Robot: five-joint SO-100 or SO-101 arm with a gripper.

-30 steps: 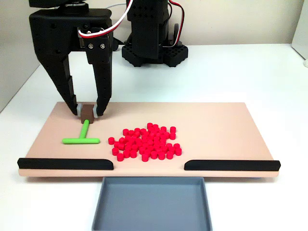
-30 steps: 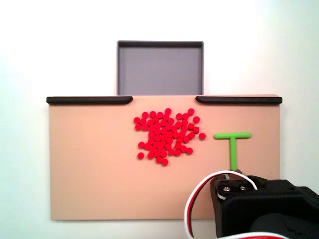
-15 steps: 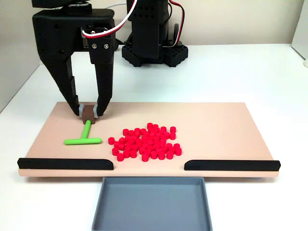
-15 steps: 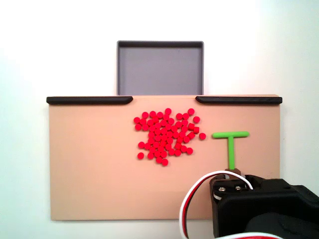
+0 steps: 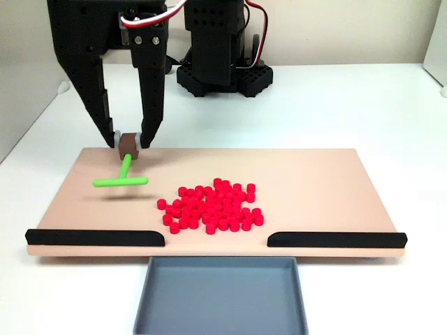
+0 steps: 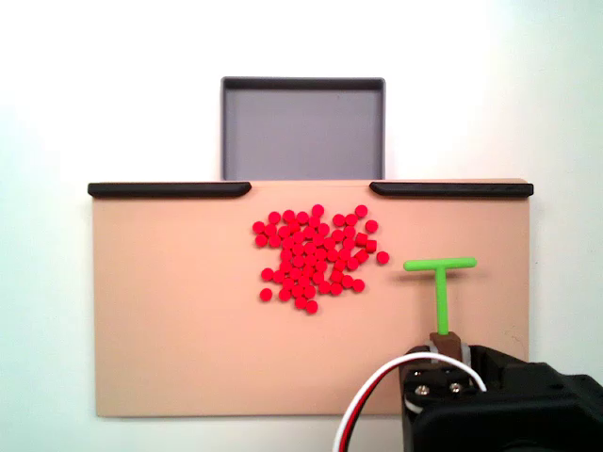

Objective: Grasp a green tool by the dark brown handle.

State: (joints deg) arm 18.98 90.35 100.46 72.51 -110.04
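Green tool point(image 5: 121, 178) handle point(image 5: 128, 145) pinched btwn jaws, lifted off board point(image 5: 307, 174).

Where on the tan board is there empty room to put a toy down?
The tan board is bare left of the red cylinders in the view from above. The grey tray is empty too. The board's other side is crowded by the green tool and the hand.
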